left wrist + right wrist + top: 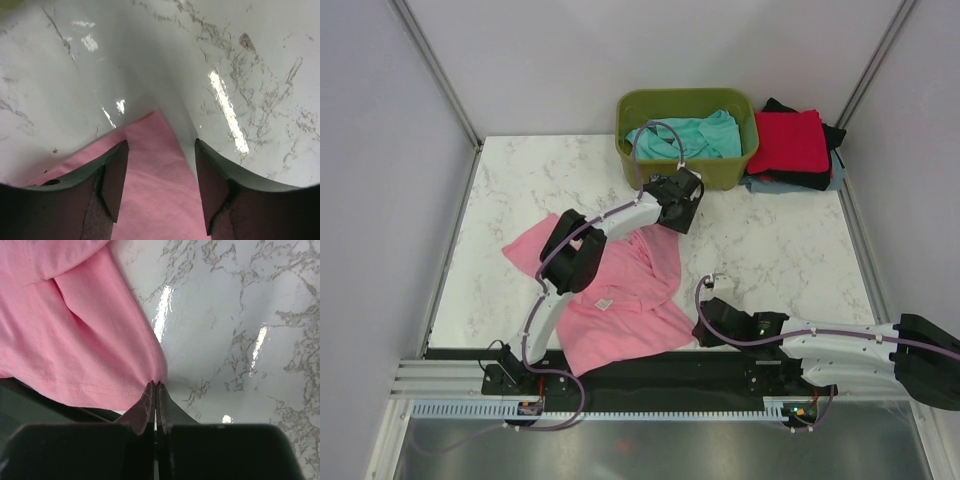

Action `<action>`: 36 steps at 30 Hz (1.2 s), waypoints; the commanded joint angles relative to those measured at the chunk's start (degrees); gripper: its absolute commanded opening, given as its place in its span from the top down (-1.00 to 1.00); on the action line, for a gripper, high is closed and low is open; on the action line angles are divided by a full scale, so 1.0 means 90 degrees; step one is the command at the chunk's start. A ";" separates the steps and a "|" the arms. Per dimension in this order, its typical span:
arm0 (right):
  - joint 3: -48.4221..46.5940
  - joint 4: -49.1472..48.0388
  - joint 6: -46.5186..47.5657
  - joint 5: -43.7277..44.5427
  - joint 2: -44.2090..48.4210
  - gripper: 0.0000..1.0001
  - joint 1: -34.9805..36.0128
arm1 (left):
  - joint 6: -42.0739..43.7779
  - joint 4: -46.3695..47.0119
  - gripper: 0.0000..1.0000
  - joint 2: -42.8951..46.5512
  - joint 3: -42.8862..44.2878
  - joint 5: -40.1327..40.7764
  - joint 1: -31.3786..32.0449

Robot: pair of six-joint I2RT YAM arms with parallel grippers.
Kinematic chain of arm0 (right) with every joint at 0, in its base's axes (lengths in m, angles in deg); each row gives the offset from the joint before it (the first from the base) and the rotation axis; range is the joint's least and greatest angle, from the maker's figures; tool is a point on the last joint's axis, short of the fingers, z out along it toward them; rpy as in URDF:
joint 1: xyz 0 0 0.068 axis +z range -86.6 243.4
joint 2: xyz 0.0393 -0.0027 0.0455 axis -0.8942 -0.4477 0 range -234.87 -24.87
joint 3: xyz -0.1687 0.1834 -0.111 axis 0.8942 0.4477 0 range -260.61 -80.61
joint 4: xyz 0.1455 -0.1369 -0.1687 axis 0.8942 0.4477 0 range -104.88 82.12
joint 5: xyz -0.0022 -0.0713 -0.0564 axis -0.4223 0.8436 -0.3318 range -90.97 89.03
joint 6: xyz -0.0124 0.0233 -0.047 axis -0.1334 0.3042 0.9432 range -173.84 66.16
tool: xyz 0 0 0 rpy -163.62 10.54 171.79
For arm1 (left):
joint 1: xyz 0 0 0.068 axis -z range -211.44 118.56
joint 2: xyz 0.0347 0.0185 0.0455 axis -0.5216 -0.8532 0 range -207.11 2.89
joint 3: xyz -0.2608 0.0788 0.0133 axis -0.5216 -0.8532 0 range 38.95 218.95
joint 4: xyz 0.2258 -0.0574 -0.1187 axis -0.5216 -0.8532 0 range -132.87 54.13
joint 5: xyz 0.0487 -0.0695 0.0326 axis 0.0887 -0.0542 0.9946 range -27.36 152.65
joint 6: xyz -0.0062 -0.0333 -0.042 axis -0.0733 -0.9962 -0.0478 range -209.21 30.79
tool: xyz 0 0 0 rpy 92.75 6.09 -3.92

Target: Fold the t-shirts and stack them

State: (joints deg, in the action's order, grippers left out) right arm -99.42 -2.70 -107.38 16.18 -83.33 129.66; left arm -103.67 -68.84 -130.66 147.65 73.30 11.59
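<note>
Top external view, pink t-shirt (pixel 625 300) lying rumpled on near surface (pixel 780 250), right tool (pixel 156 386) pressed together pinching its near hem corner, left tool (pixel 161 145) spread above its far corner, teal t-shirt (pixel 705 135) in tub (pixel 650 103)

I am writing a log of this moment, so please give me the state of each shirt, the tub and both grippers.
pink t-shirt: unfolded, rumpled on the table
tub: upright
teal t-shirt: bunched in the tub
red t-shirt: folded, top of stack
black t-shirt: stacked under red
grey-blue t-shirt: bottom of stack
left gripper: open over a pink corner
right gripper: shut on the pink hem
</note>
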 commanded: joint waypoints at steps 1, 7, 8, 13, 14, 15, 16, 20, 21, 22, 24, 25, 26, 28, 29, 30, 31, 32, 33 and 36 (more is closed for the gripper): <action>-0.0059 0.0140 0.0089 -0.0079 -0.0087 1.00 -0.0009 | -0.0034 -0.0330 -0.24 -0.0365 0.0441 0.0427 0.0044; -0.0020 0.0325 0.0021 -0.0079 0.0206 1.00 -0.0009 | -0.0181 -0.0340 0.81 -0.0424 0.0480 0.0740 0.0014; -0.0049 0.0355 0.0021 -0.0069 0.0293 1.00 -0.0018 | -0.0181 -0.0340 0.96 -0.0405 0.0451 0.0759 0.0014; -0.0448 0.0822 0.0273 0.0164 0.0479 1.00 -0.0009 | -0.0093 -0.0204 0.96 0.1067 -0.0387 0.0837 0.0014; -0.0710 0.1046 0.0430 0.0233 0.0460 1.00 -0.0009 | 0.0062 -0.0175 0.96 0.1815 -0.0756 0.0857 0.0005; -0.0877 0.1048 0.0431 0.0330 0.0450 1.00 -0.0018 | 0.0151 -0.0174 0.96 0.1822 -0.0924 0.0876 -0.0005; -0.1246 0.1338 0.0615 0.0515 0.0421 1.00 -0.0009 | 0.0267 -0.0174 0.96 0.2615 -0.1071 0.0915 -0.0015; -0.2300 0.1975 0.1219 0.1100 0.0294 1.00 -0.0047 | 0.1135 -0.0262 0.96 0.4738 -0.1638 0.1159 -0.0064; -0.2537 0.2092 0.1357 0.1228 0.0265 1.00 -0.0086 | 0.1263 -0.0349 0.96 0.5080 -0.1639 0.1247 -0.0064; -0.3032 0.2374 0.1494 0.1394 0.0197 1.00 -0.0135 | 0.1410 -0.0428 0.96 0.5451 -0.1610 0.1296 -0.0073; -0.3542 0.2600 0.1982 0.1716 0.0148 1.00 -0.0320 | 0.1790 -0.0662 0.96 0.6340 -0.1444 0.1491 -0.0093; -0.4086 0.2814 0.2158 0.1805 0.0128 1.00 -0.0398 | 0.1889 -0.0730 0.96 0.6595 -0.1366 0.1492 -0.0112; -0.4382 0.2922 0.2305 0.1893 0.0118 1.00 -0.0554 | 0.2151 -0.0799 0.96 0.7129 -0.1249 0.1308 -0.0142; -0.5238 0.3195 0.2715 0.2195 0.0147 1.00 -0.0643 | 0.2348 -0.0809 0.96 0.7601 -0.1200 0.1258 -0.0142; -0.5534 0.3274 0.2832 0.2341 0.0167 1.00 -0.0672 | 0.2629 -0.0800 0.96 0.8077 -0.1161 0.1045 -0.0142; -0.5827 0.3352 0.3114 0.2440 0.0186 1.00 -0.0663 | 0.2729 -0.0809 0.96 0.8265 -0.1141 0.1033 -0.0142; -0.6381 0.3459 0.3262 0.2576 0.0274 1.00 -0.0673 | 0.2836 -0.0809 0.96 0.8470 -0.1073 0.1081 -0.0142; -0.6638 0.3490 0.3457 0.2626 0.0313 1.00 -0.0663 | 0.3040 -0.0800 0.96 0.8646 -0.1034 0.1130 -0.0142; -0.6873 0.3529 0.3739 0.2674 0.0372 1.00 -0.0663 | 0.3129 -0.0809 0.96 0.8977 -0.0995 0.1150 -0.0142; -0.7616 0.3529 0.4131 0.2695 0.0684 1.00 -0.0673 | 0.3383 -0.0800 0.96 0.9524 -0.0731 0.1102 -0.0142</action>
State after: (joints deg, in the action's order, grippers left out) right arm -161.82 26.57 -77.85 36.27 -80.79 123.76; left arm -80.72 -74.07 -46.84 139.91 83.59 10.36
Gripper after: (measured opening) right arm 0.009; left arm 0.029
